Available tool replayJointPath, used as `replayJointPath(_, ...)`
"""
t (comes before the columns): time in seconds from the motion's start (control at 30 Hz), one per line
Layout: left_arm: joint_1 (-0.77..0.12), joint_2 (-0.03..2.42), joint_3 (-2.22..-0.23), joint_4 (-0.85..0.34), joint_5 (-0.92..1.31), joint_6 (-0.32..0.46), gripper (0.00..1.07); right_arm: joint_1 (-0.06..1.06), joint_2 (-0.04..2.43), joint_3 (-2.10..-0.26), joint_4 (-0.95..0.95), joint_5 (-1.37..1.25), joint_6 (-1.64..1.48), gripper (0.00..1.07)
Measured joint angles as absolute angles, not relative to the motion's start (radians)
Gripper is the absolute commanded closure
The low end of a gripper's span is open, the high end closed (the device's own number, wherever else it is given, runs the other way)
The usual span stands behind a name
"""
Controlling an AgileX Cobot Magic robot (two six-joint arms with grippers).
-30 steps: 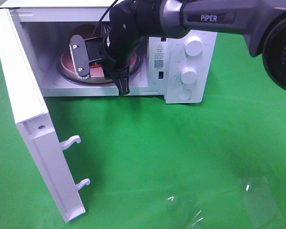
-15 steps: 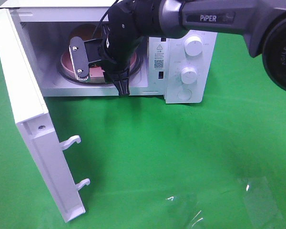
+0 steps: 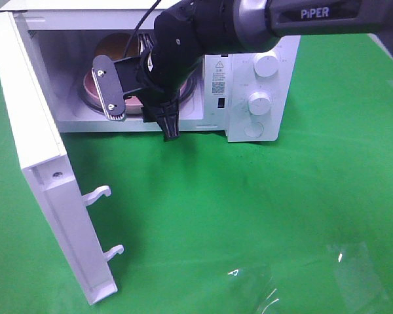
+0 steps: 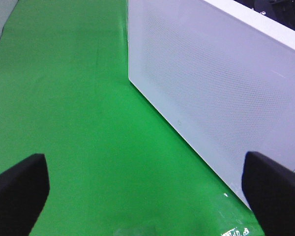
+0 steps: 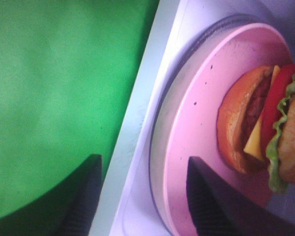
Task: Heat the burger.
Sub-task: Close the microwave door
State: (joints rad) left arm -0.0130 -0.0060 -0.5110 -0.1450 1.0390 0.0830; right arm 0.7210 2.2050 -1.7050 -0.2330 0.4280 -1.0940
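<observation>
The burger (image 5: 265,132), with tan bun, lettuce, tomato and cheese, sits on a speckled pink plate (image 5: 201,118) inside the open microwave (image 3: 262,72). From the high camera only its brown bun top (image 3: 111,44) shows behind the arm. At the mouth of the cavity my right gripper (image 3: 141,104) stands open, its fingers (image 5: 88,191) spread apart and gripping nothing, just short of the plate's rim (image 3: 90,84). Outside the microwave's door, my left gripper (image 4: 145,196) is wide open over the green cloth, with nothing between its fingers (image 4: 14,191).
The white microwave door (image 3: 39,163) swings out to the left with two latch hooks (image 3: 98,193) sticking out; its outer face (image 4: 211,88) fills the upper right of the left wrist view. Two knobs (image 3: 266,63) are on the control panel. Green cloth (image 3: 249,216) covers the table.
My right gripper's fingers have spread wider and the arm has drawn back slightly from the cavity, showing more of the bun. The left gripper has not moved.
</observation>
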Motion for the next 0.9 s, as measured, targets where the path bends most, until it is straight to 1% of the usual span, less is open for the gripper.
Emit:
replayJointPath(0.27,-0.013,-0.006,-0.511,-0.145,1.039,0.083,0.04,0.721,2.128,-1.566,-0.234,0.405,-1.088,0.53)
replayJointPath(0.43,-0.013,-0.006,-0.511,-0.145,1.039,0.083,0.04,0.721,2.072,-1.475,-0.234,0.391,-1.024,0.49)
replayJointPath(0.6,-0.013,-0.006,-0.511,-0.145,1.039,0.083,0.04,0.721,1.983,-1.382,-0.235,0.381,-0.924,0.42)
replayJointPath(0.67,-0.013,-0.006,-0.511,-0.145,1.039,0.083,0.04,0.721,1.974,-1.368,-0.235,0.38,-0.911,0.42)
replayJointPath(0.7,-0.013,-0.006,-0.511,-0.145,1.039,0.083,0.04,0.721,1.937,-1.326,-0.235,0.38,-0.88,0.41)
replayJointPath(0.9,-0.013,-0.006,-0.511,-0.145,1.039,0.083,0.04,0.721,1.845,-1.225,-0.235,0.394,-0.785,0.41)
